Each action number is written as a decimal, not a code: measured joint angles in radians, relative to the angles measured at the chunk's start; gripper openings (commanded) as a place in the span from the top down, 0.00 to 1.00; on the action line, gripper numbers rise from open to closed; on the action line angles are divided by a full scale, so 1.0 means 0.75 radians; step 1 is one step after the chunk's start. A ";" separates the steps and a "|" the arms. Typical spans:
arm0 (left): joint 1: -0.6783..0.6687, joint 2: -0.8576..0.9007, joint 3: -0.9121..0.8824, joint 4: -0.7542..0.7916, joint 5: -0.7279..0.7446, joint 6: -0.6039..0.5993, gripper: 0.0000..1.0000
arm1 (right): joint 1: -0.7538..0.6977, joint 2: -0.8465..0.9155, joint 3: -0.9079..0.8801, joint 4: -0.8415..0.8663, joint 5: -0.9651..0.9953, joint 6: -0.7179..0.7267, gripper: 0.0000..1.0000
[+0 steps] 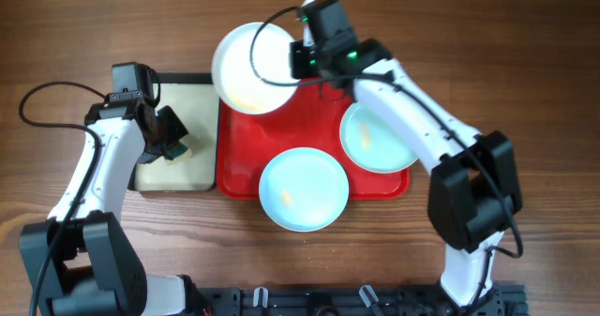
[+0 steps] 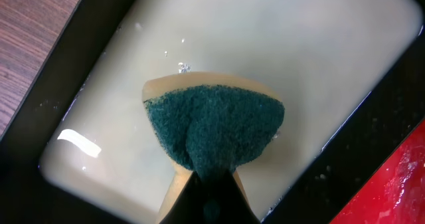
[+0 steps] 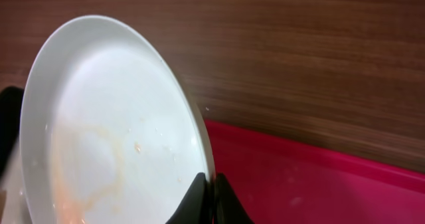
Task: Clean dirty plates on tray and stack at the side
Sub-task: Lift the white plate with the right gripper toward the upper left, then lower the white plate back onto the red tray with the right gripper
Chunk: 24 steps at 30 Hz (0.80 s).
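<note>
Pinching, right hand (image 1: pixel 298 61): the fingers are seen pressed onto the rim of the white plate (image 1: pixel 251 67); in the right wrist view the right hand (image 3: pixel 209 199) is closed on the plate's lower edge.
White plate (image 3: pixel 113 137): held over the far-left corner of the red tray (image 1: pixel 242 157), overlapping the tray's far rim and the bench (image 1: pixel 525 53). An orange-brown ring smear and small specks are noted on its inner face.
Left hand (image 1: pixel 172 136): closed on a sponge (image 1: pixel 178 151); in the left wrist view the left hand (image 2: pixel 209 201) is seen clamped on the sponge's lower end.
Sponge (image 2: pixel 212 127): dark green scouring face turned to the camera, yellow body behind. It is positioned over the cream inside of the small tray (image 2: pixel 99 44); contact with it cannot be told.
Small tray (image 1: pixel 173 190): black-rimmed, set just beside the red tray's left edge.
Near aqua plate (image 1: pixel 304 189): laid on the red tray, overhanging its near rim; a small orange mark is seen.
Right aqua plate (image 1: pixel 375 138): laid at the tray's right side, partly hidden by the right arm.
</note>
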 measured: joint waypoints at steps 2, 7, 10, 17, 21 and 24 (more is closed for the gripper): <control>0.000 0.000 0.000 0.006 0.000 0.000 0.96 | 0.063 -0.001 0.000 0.046 0.095 0.016 0.96; 0.000 0.000 0.000 0.005 -0.020 -0.002 0.96 | 0.239 -0.001 0.000 0.138 0.291 0.002 0.96; 0.000 0.000 0.000 0.005 -0.031 -0.025 0.96 | 0.300 -0.001 0.000 0.191 0.370 -0.049 0.96; 0.000 0.000 -0.017 0.021 -0.042 -0.046 0.96 | 0.320 -0.001 0.000 0.255 0.431 -0.187 0.96; 0.000 0.000 -0.025 0.026 -0.046 -0.047 0.96 | 0.327 -0.001 0.000 0.315 0.439 -0.287 0.96; 0.000 0.000 -0.025 0.026 -0.047 -0.050 0.96 | 0.354 -0.001 0.000 0.373 0.445 -0.401 0.96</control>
